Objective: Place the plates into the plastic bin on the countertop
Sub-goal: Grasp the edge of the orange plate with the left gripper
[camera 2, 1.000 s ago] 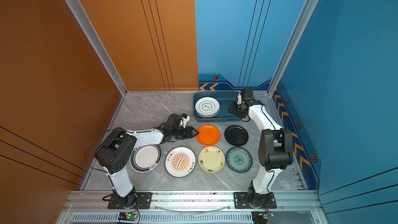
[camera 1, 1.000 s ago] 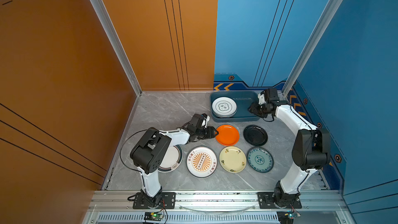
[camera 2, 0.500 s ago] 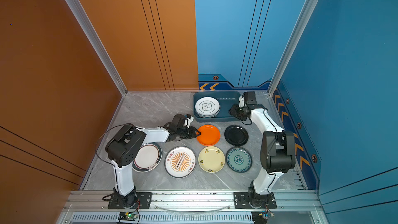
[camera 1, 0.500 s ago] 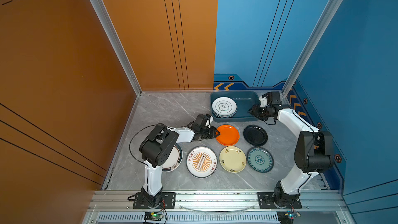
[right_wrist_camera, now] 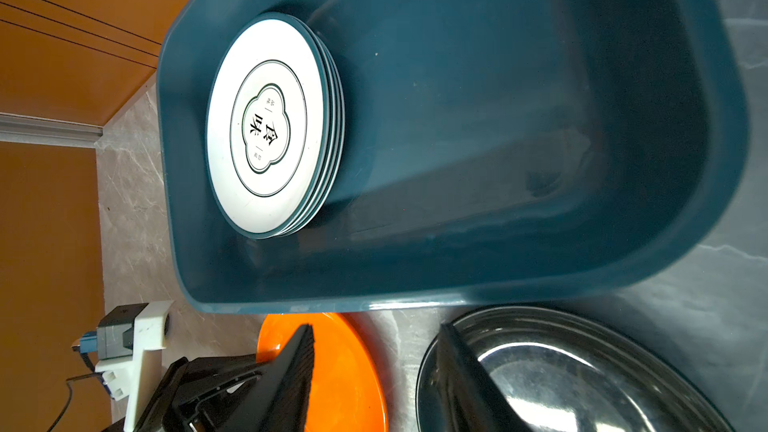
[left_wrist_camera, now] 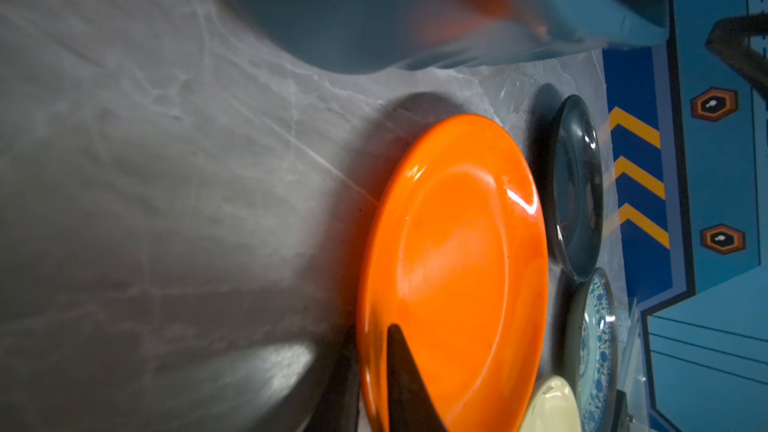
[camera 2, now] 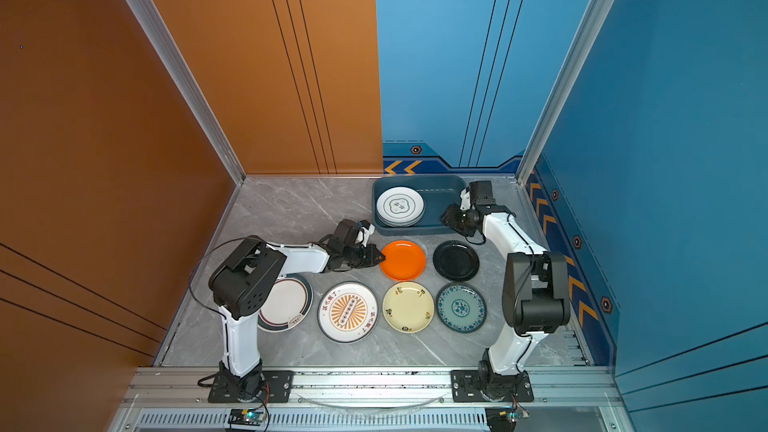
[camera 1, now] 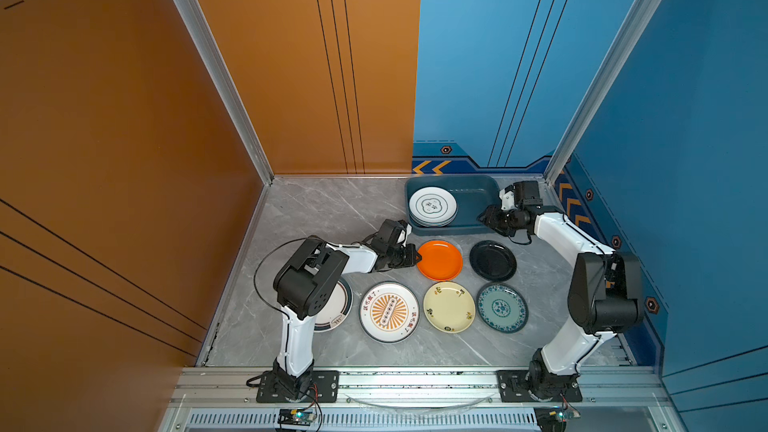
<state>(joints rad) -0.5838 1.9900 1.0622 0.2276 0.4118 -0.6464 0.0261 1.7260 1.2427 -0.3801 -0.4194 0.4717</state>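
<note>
Front row on countertop (camera 1: 324, 209), left to right: dark-rimmed white plate (camera 1: 338, 309) partly under left arm (camera 1: 309, 284), sunburst plate (camera 1: 389, 312), cream plate (camera 1: 449, 306), teal patterned plate (camera 1: 502, 307). All flat, none touching.

Second row: orange plate (camera 1: 439, 260), then black plate (camera 1: 493, 260). At orange plate's left rim, left gripper (camera 1: 417, 258), jaws pinched narrow across the edge; wrist view shows upper finger (left_wrist_camera: 405, 380) lying on plate's face. Plate flat on the marble.

Beside bin's right front corner, right gripper (camera 1: 484, 218), jaws parted, nothing between them.

Farthest: plastic bin (camera 1: 478, 197) near back wall (camera 1: 457, 76); inside, stack of cloud-emblem plates (camera 1: 432, 206), in its left half
</note>
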